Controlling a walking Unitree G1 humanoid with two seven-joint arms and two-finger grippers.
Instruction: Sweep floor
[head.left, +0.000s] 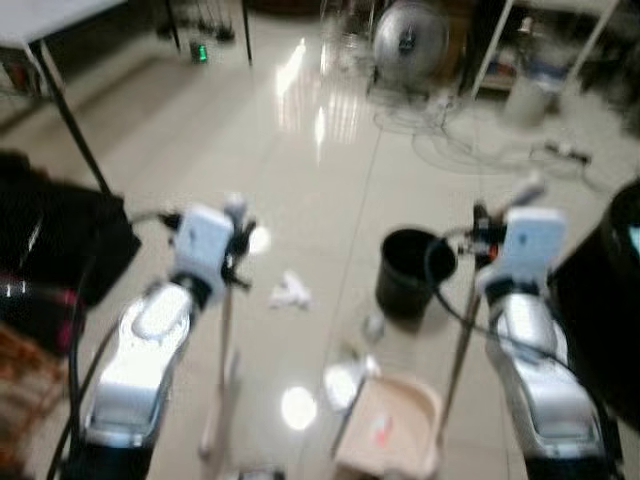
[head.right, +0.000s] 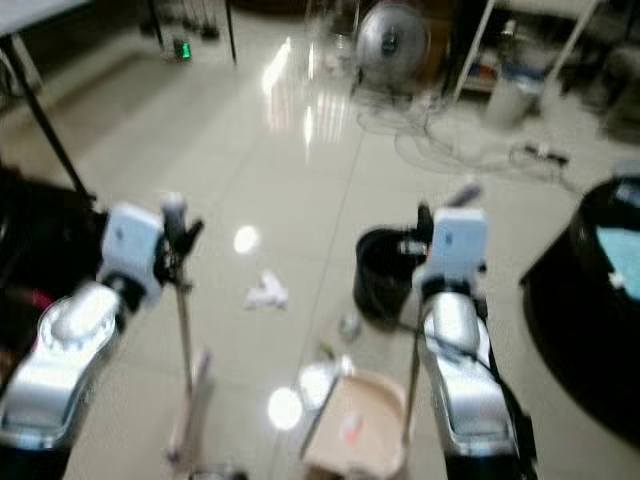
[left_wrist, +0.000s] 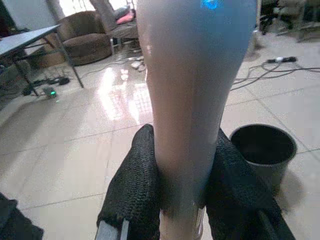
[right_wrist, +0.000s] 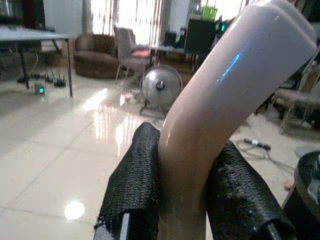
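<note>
Left wrist view: left gripper (left_wrist: 182, 200) clamps broom handle (left_wrist: 192, 100); right wrist view: right gripper (right_wrist: 187, 200) pinches dustpan handle (right_wrist: 220, 105). Crumpled paper (head.left: 290, 291) lies mid-floor, near black bin (head.left: 412, 272). Risk: wide sweep knocks bin, or dustpan (head.left: 395, 425) tilts & spills debris.

Honestly can't read a single word or number anywhere here. Everything's too blurry, and nothing has a label I can make out.
</note>
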